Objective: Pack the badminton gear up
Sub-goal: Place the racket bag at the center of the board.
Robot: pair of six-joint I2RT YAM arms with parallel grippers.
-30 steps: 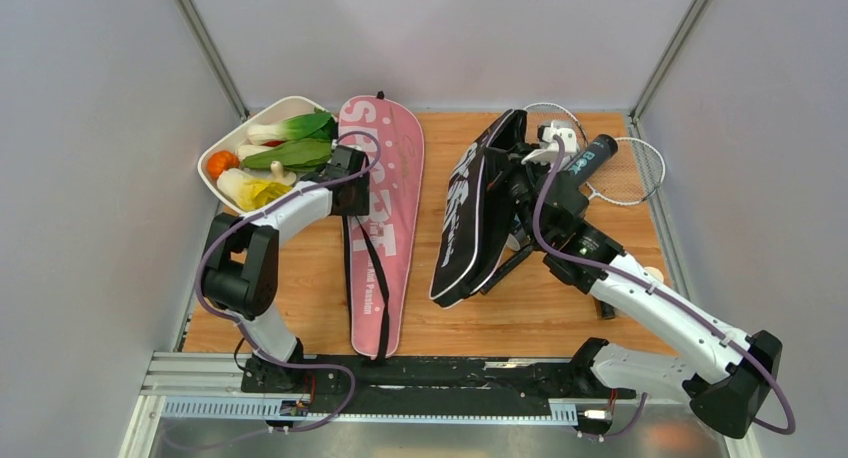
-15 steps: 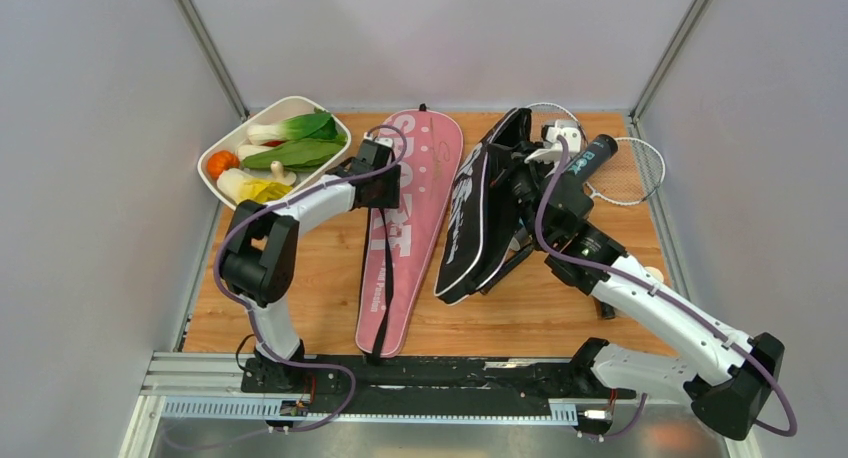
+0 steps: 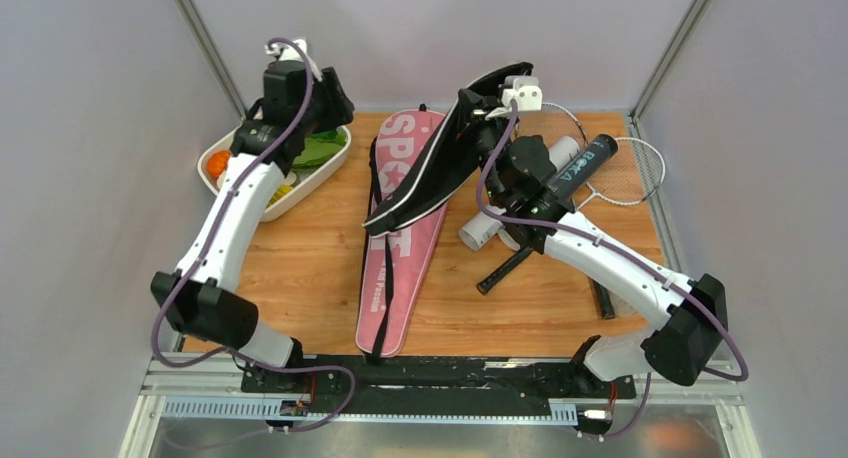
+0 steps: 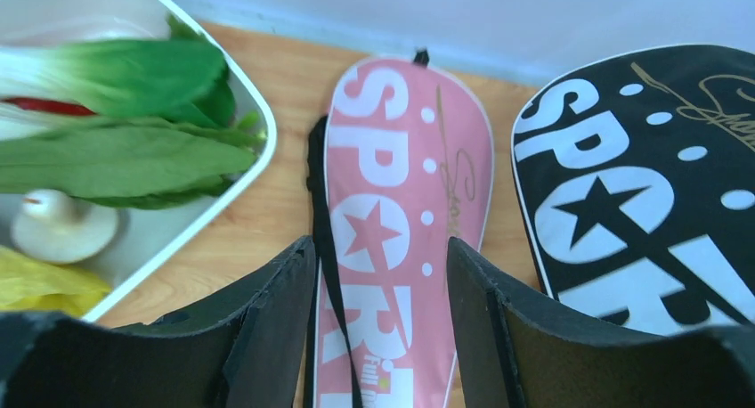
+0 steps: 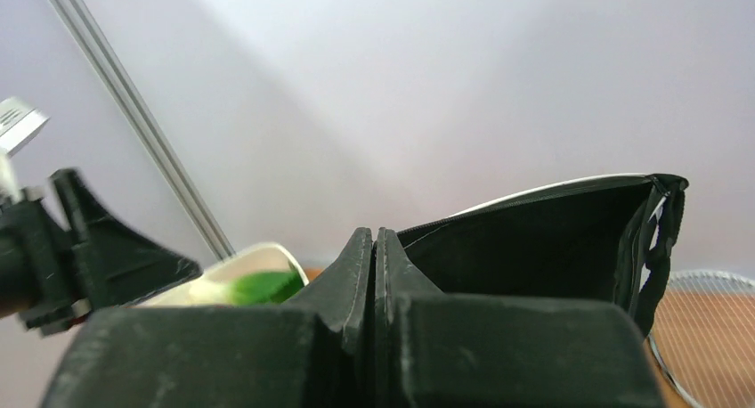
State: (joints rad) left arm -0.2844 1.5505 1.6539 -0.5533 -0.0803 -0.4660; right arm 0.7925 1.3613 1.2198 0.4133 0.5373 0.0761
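Slippage is the worry. Pink cover lies flat on the surface. Beyond it, the right end effector, pinched fully closed, seems to hold the black cover aloft by a thin edge; it could drop onto the white tube. Farthest, the left end effector hangs wide and empty above the dish, which it might knock.

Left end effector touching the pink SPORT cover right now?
Apart. Top external view: left end effector is raised over the white dish, open, well left of the pink cover.
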